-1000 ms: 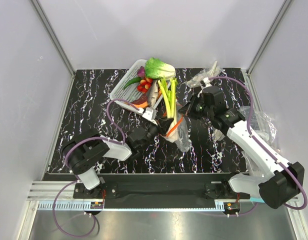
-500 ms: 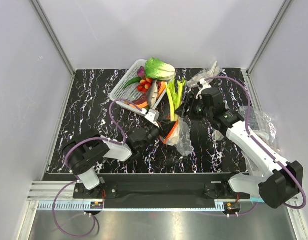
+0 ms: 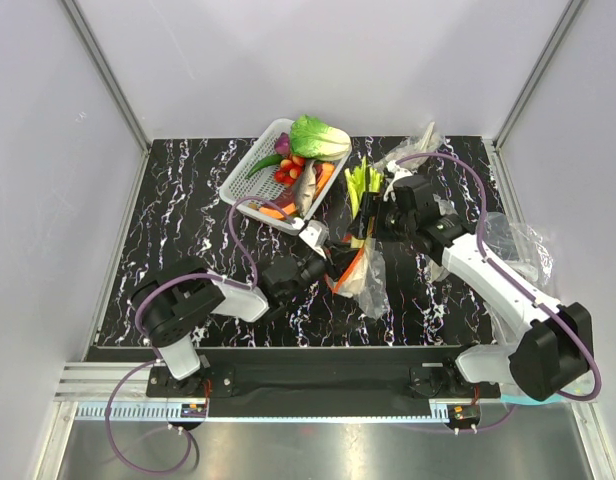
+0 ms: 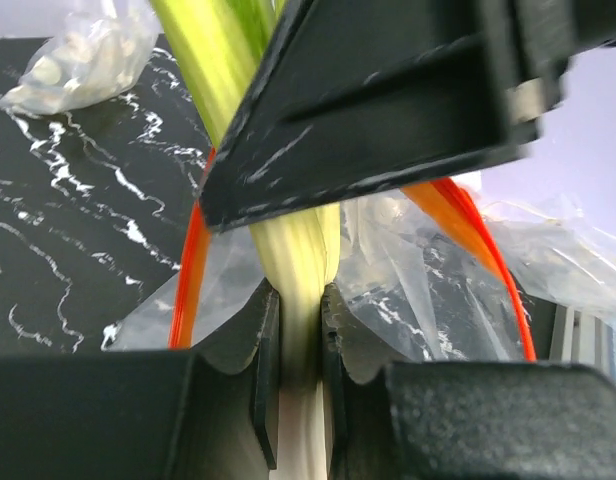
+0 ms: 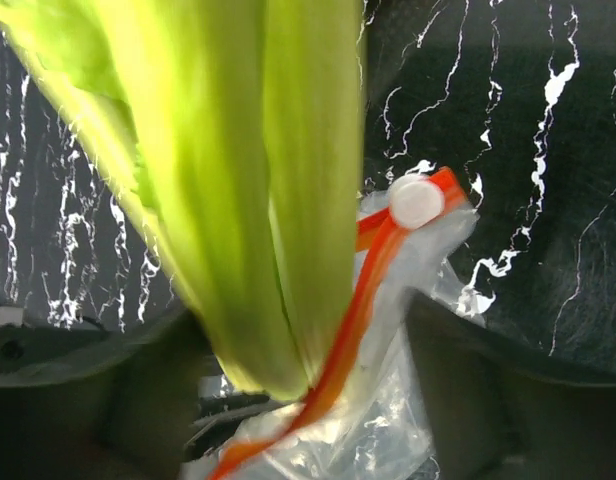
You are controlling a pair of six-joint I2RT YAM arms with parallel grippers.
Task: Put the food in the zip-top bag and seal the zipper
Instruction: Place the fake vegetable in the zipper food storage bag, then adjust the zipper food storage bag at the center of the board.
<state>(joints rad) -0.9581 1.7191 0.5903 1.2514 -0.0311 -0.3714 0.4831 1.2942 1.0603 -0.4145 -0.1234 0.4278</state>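
The leek [image 3: 360, 190] stands nearly upright over the middle of the table, its green leaves fanned at the top. My left gripper [image 3: 333, 255] is shut on its pale stalk [image 4: 293, 250], with both jaws pressed against it at the mouth of the zip-top bag [image 3: 368, 275]. The zipper [image 5: 358, 300] is a red-orange strip with a white slider [image 5: 416, 200], gaping around the stalk. My right gripper [image 3: 373, 222] hangs open just right of the leek. Its jaws stand wide apart on either side of the green leaves [image 5: 248, 200] and the bag [image 5: 388, 400], and they grip nothing.
A white basket [image 3: 250, 170] at the back holds a leafy cabbage [image 3: 320, 137], small red pieces [image 3: 286, 172] and other toy vegetables. Wrinkly clear bags [image 3: 523, 240] lie at the back right [image 3: 408, 150] and by the right arm.
My right gripper has opened and let go of the leek. The leek's top has swung right, standing more upright. The left gripper has kept its grip.
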